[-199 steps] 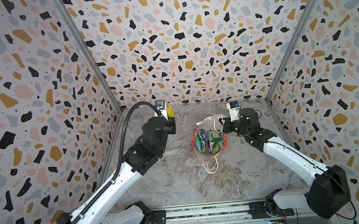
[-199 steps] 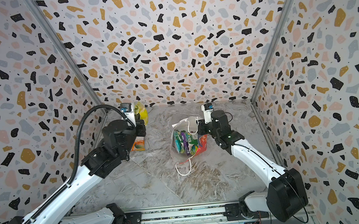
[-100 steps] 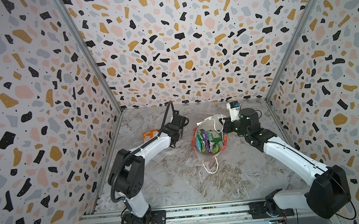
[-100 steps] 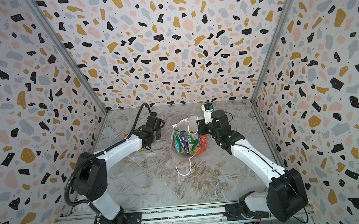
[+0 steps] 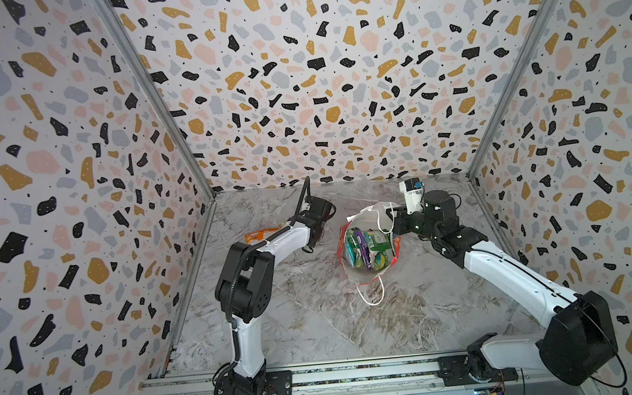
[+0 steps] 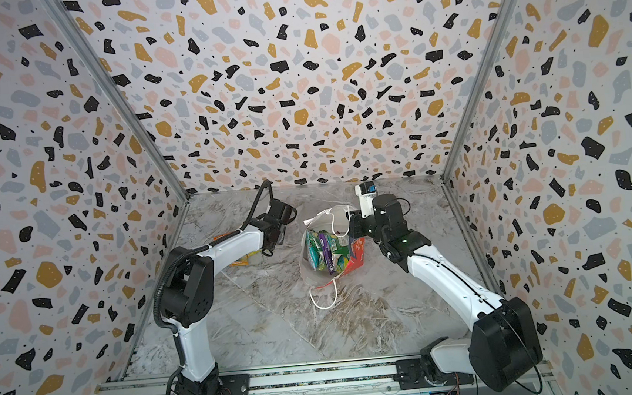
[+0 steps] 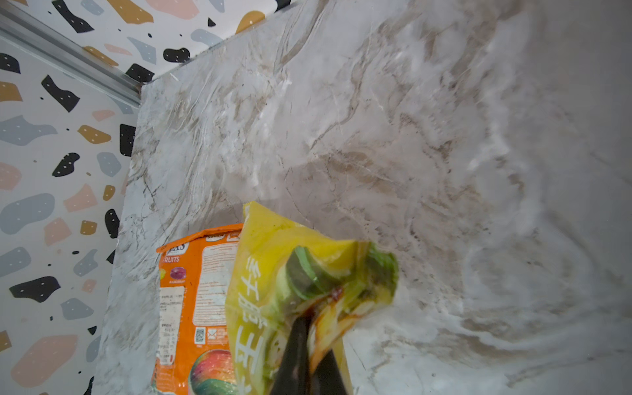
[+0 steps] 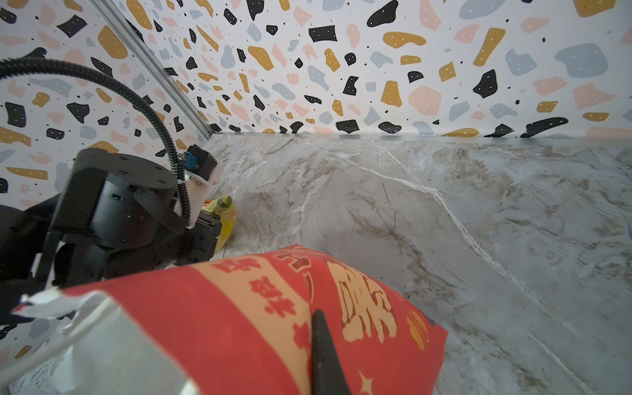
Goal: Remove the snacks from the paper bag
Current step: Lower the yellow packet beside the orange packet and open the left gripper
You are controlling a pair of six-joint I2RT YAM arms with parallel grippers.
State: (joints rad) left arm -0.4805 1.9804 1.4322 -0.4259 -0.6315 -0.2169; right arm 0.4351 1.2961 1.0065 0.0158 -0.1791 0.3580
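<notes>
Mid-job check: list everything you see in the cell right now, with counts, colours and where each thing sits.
paper bag: one, red outside, white inside, mid-table, mouth open
packets in bag: several, green, purple, teal, packed together inside
orange packet: one, flat on the table left of the bag
yellow packet: one, yellow-green, held over the orange packet
cord handle: one, white, trailing on the table in front of the bag
table: one, grey marble
left gripper: black, shut on the yellow packet
right gripper: black, shut on the bag's rim
</notes>
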